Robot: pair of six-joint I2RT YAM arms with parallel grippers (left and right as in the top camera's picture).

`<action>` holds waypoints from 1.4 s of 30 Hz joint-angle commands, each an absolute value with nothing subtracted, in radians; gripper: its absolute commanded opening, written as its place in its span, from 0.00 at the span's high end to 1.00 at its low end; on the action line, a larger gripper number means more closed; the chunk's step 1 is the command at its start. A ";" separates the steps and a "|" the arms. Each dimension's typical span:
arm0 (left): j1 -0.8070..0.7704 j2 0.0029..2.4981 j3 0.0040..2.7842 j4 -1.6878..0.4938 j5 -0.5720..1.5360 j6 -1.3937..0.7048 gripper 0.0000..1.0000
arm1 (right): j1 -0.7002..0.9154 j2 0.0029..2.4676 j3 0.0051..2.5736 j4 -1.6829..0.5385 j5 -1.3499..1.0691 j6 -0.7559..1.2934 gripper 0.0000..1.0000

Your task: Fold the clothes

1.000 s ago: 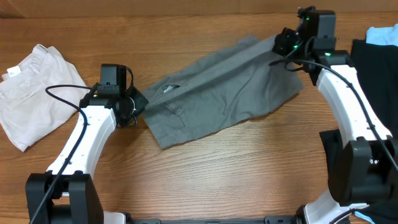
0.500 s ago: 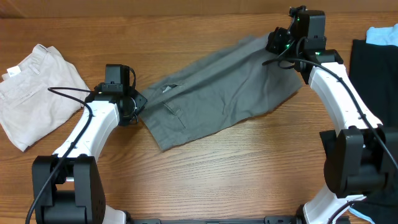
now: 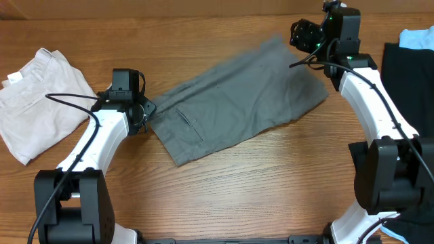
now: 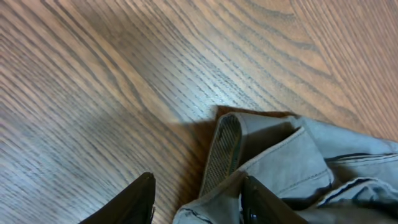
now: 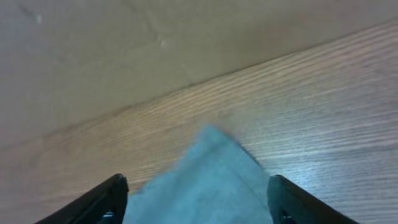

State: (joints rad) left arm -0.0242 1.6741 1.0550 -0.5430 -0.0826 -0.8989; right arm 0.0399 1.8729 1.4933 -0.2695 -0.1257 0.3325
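The clothes, grey shorts (image 3: pixel 237 102), lie folded across the middle of the table, slanting from near left to far right. My left gripper (image 3: pixel 144 114) sits at their left end. In the left wrist view it (image 4: pixel 196 202) is open, and the waistband corner (image 4: pixel 261 155) of the shorts lies loose between its fingers. My right gripper (image 3: pixel 300 32) hangs above the far right corner of the shorts. It (image 5: pixel 199 202) is open wide in the right wrist view, with the blurred grey corner (image 5: pixel 214 177) below it and not gripped.
Pale beige folded shorts (image 3: pixel 37 102) lie at the left edge. A black garment (image 3: pixel 410 74) with a light blue item (image 3: pixel 417 37) behind it lies at the right edge. The wall runs close behind the right gripper.
Both grippers have opened and let go of the shorts, whose far edge is still falling to the table. The right gripper has shifted slightly toward the back; the left has barely moved.
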 commanded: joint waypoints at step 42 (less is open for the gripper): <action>-0.153 1.845 0.982 -0.435 -0.175 -0.605 0.69 | 0.017 1.877 1.173 -0.463 -0.251 0.047 0.63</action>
